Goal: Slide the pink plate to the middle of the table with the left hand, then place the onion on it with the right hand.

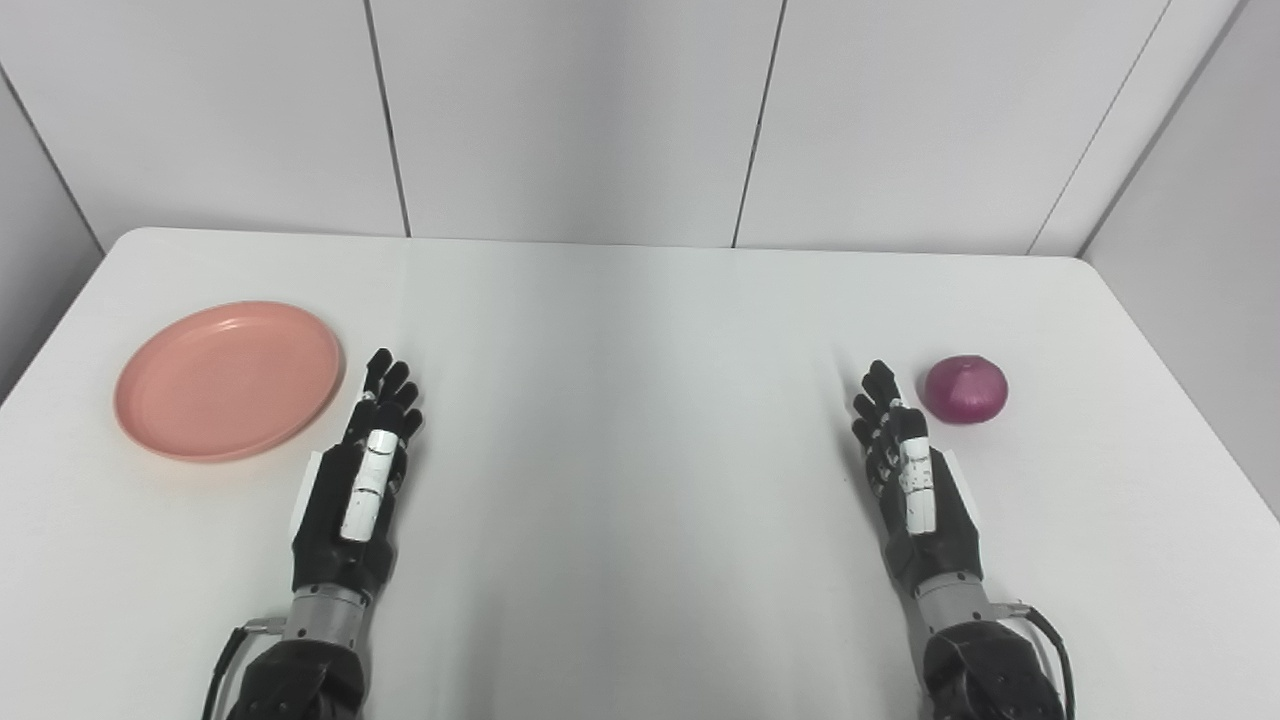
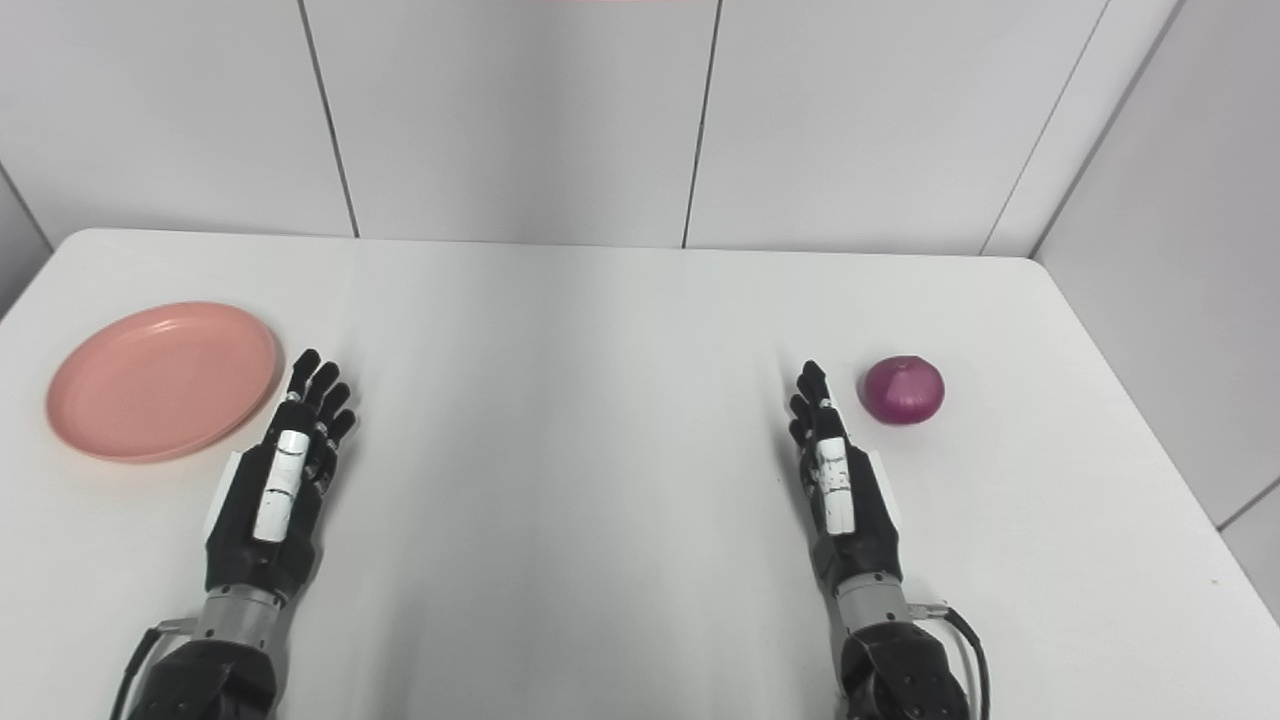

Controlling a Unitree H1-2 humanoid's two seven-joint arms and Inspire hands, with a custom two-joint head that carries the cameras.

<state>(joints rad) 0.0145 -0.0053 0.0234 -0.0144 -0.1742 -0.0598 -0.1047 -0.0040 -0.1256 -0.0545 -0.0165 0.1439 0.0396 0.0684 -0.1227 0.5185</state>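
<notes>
A round pink plate [image 1: 230, 380] lies empty at the left side of the white table [image 1: 640, 330]. My left hand [image 1: 365, 470] is open, fingers stretched out, just right of the plate's near edge and not touching it. A red onion [image 1: 965, 389] sits on the table at the right. My right hand [image 1: 905, 470] is open, its fingertips a little left of the onion, apart from it. Both hands hold nothing.
White panelled walls stand behind the table's far edge and along the right side. The table's right edge runs close past the onion [image 2: 903, 390]. The plate [image 2: 160, 380] lies near the table's left edge.
</notes>
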